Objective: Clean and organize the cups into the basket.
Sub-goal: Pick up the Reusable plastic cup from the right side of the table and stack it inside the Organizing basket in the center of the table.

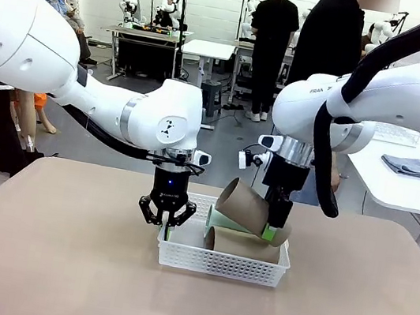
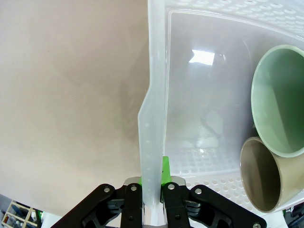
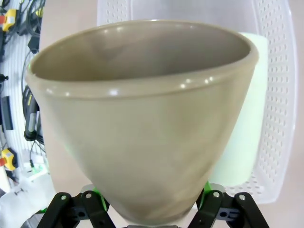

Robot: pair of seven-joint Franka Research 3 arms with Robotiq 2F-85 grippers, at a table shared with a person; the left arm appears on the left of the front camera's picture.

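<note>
The white mesh basket (image 1: 221,265) sits mid-table. My left gripper (image 1: 163,226) is shut on its left wall; in the left wrist view that wall (image 2: 153,118) runs up from between the closed fingers of my left gripper (image 2: 153,187). A mint green cup (image 1: 220,220) and a tan cup (image 1: 244,245) lie on their sides in the basket, and both the green cup (image 2: 280,99) and the tan cup (image 2: 266,175) show their open mouths. My right gripper (image 1: 273,225) is shut on a second tan cup (image 1: 244,206), tilted above the basket's right part. That held cup (image 3: 142,118) hides a small part of my right gripper (image 3: 151,197).
A person stands beyond the far edge of the brown table (image 1: 58,261). A white side table (image 1: 413,186) with a folded grey cloth (image 1: 408,166) is at the far right. Bare tabletop lies left of and in front of the basket.
</note>
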